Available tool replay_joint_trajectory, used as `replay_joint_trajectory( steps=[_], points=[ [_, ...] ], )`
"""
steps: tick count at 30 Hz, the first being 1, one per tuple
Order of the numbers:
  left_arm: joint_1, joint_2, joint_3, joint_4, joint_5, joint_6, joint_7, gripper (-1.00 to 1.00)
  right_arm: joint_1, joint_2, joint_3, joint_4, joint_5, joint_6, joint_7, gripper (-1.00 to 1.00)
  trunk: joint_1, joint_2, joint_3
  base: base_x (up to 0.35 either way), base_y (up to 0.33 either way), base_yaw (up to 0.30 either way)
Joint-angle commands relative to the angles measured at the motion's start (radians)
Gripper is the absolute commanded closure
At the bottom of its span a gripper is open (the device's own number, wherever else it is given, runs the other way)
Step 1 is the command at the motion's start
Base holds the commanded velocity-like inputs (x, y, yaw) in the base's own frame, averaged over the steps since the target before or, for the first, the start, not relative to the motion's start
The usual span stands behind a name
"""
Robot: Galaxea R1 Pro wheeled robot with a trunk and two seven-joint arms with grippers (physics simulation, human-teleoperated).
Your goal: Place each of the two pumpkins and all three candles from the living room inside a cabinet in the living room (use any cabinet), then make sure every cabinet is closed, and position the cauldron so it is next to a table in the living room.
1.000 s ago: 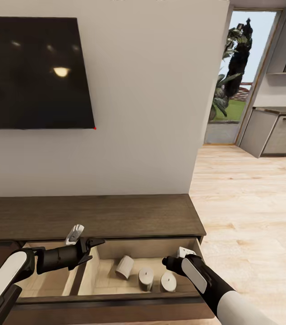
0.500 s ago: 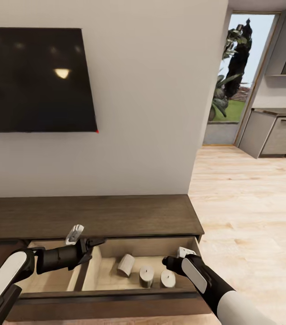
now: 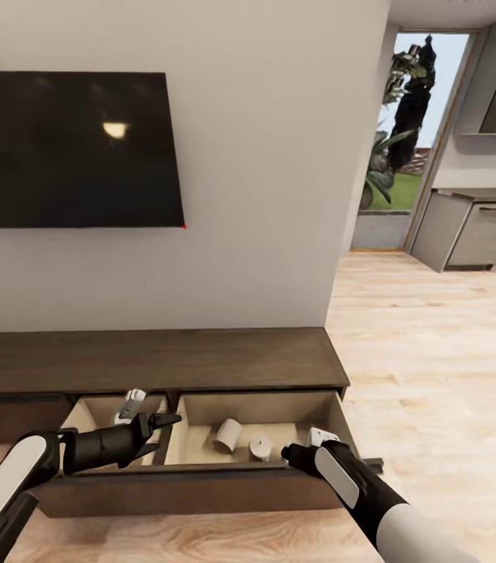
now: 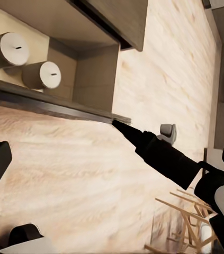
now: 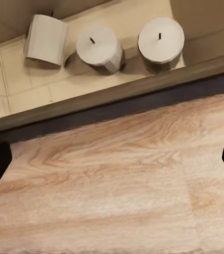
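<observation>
third candle (image 3: 289, 452) behind right arm

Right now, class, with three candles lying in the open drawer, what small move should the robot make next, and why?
Probably push the drawer front shut with the right gripper, which sits by its rim. All three candles already lie inside the cabinet, and no pumpkin is at hand to add.

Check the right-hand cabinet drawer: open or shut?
Open. The drawer is pulled out from the cabinet, its pale inside exposed with three candles in it, one lying on its side.
</observation>
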Motion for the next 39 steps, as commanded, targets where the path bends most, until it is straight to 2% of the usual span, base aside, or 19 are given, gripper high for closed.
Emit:
replay_joint_trajectory(
  steps=[1,28,33,39],
  points=[
    [0.000,0.000,-0.001,-0.001,0.010,0.000,0.010,-1.00,-0.001,-0.001,0.004,-0.002,-0.009,0.001,-0.009,-1.00,-0.005,0.007,0.002,-0.314,0.087,0.000],
    [0.000,-0.001,-0.001,-0.001,0.012,0.000,0.009,-1.00,-0.001,-0.001,0.003,0.001,-0.010,0.000,-0.009,-1.00,-0.005,0.007,0.002,-0.321,0.007,0.000],
    [0.000,-0.002,-0.001,-0.001,0.012,0.000,0.009,-1.00,-0.001,-0.001,0.001,0.001,-0.010,0.000,-0.009,-1.00,0.015,-0.028,-0.013,-0.308,0.000,0.000],
    [0.000,-0.002,-0.001,-0.001,0.012,-0.001,0.010,-1.00,-0.001,-0.001,-0.053,0.002,-0.009,0.001,-0.009,-1.00,0.034,-0.063,-0.029,-0.088,0.000,0.000]
  ],
)
